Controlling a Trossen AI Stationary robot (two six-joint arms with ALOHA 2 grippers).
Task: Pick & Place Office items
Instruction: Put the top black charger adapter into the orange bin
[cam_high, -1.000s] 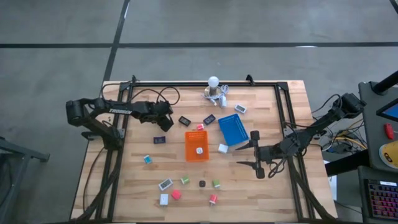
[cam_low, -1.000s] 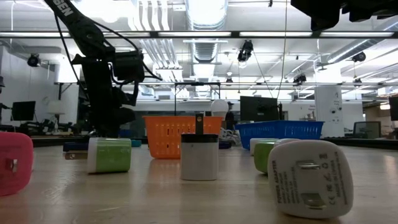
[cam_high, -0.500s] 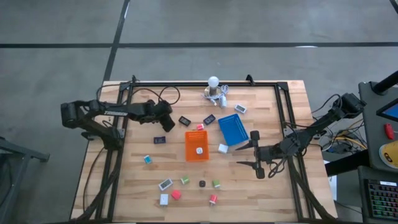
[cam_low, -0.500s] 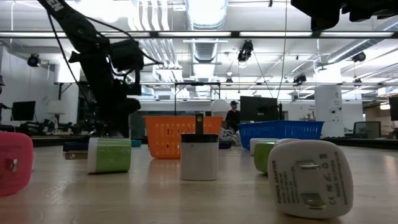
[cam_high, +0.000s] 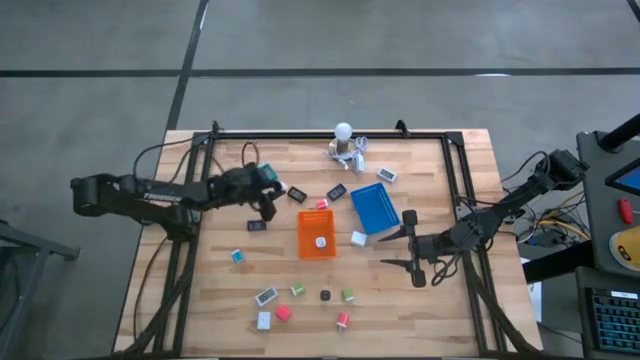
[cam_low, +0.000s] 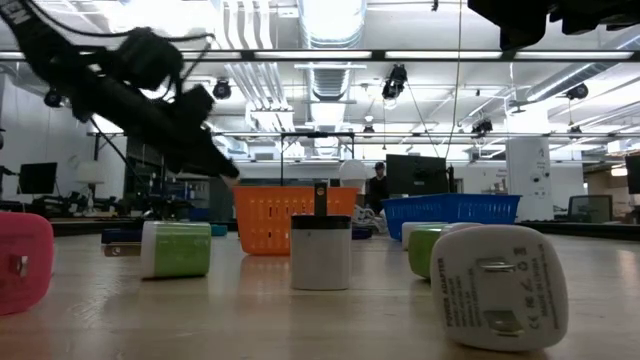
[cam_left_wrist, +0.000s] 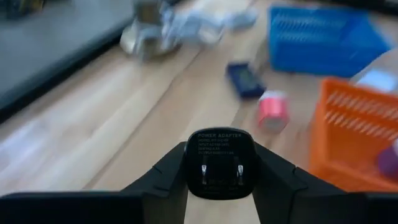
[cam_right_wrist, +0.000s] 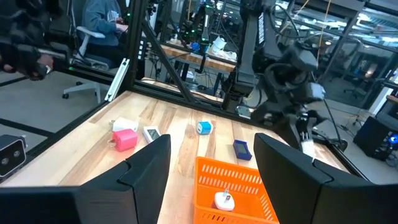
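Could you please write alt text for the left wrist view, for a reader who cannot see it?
The left tool grips a black power adapter between its two dark fingers, prongs facing the camera, above a wooden table. Beyond it, blurred, are an orange basket, a blue basket, a small pink item and a dark flat item.

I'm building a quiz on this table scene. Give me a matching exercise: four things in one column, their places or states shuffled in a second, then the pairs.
Things:
1. black power adapter
2. orange tray
3. blue tray
4. right gripper

Places or states:
A. open, holding nothing
B. lies at a slant, empty
C. holds one white piece
D. clamped between the left gripper's fingers

Pairs: 1-D, 2-C, 3-B, 4-A
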